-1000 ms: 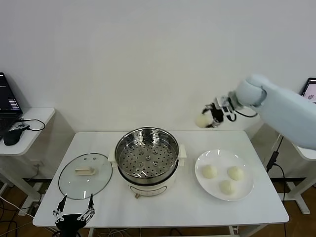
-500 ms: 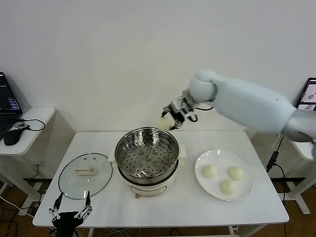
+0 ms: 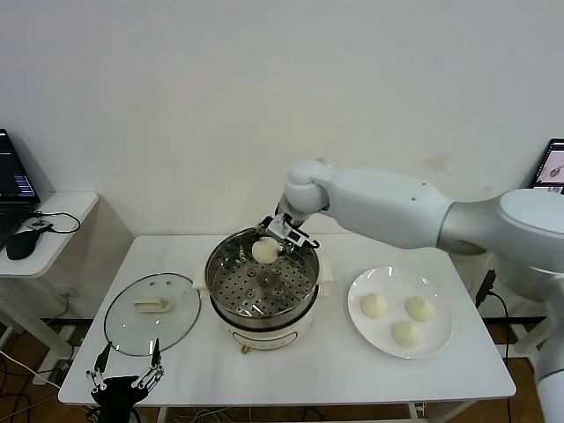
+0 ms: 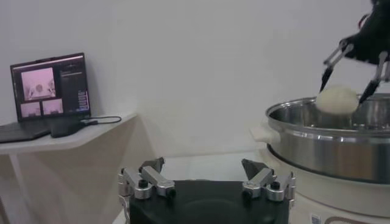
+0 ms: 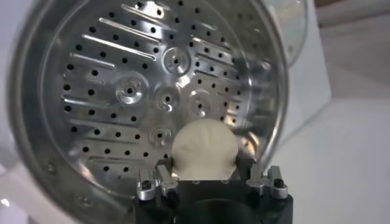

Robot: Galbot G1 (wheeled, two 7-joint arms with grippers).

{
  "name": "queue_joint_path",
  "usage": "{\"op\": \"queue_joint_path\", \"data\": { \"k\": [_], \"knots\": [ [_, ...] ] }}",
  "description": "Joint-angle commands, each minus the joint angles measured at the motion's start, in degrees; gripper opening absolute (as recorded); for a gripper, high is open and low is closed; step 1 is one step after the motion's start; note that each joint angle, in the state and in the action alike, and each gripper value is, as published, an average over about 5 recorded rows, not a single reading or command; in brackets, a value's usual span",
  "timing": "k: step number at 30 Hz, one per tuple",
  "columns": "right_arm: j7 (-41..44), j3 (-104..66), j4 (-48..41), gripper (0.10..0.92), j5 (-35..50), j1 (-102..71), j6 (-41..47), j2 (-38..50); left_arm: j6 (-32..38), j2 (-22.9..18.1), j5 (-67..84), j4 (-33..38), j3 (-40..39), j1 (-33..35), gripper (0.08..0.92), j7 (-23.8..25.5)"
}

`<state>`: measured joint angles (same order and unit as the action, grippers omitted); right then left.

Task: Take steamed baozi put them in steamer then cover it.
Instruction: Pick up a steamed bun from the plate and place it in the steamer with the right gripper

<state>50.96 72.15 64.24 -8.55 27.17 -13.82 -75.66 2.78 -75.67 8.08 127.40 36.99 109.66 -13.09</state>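
My right gripper is shut on one steamed baozi, a smooth cream-white bun. It hangs just inside the back rim of the steamer, above the perforated tray. In the right wrist view the baozi sits between the fingers. Three more baozi lie on a white plate to the steamer's right. The glass cover lies flat on the table left of the steamer. My left gripper stands open and holds nothing at the table's front left edge, below the cover.
At the far left stands a low side table with a laptop and a mouse. A screen shows at the right edge. A white wall runs behind the table.
My right arm has swung left from beside the plate to over the steamer and lowered the baozi to the rim. The left gripper has barely moved.
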Motion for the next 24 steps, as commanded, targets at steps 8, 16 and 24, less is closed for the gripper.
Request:
{"op": "queue_joint_path", "data": {
  "k": [8,16,24],
  "knots": [
    [-3.59,0.47,-11.37,0.653,-10.65,-3.45,-9.5,-6.68,-0.03,0.36,0.27,-0.23,0.07,-0.35,0.823,0.1],
    [-5.13,-0.56,-13.09,0.803,-10.29,-3.98,-10.6,-7.21,-0.07,0.48,0.28,-0.18,0.21,-0.4,0.823,0.12],
    [0.91,-0.22,-2.63,0.823,3.1,4.09,-0.52,0.96,-0.24,0.6,0.38,0.39,0.37,-0.39,0.823,0.25]
  ]
}}
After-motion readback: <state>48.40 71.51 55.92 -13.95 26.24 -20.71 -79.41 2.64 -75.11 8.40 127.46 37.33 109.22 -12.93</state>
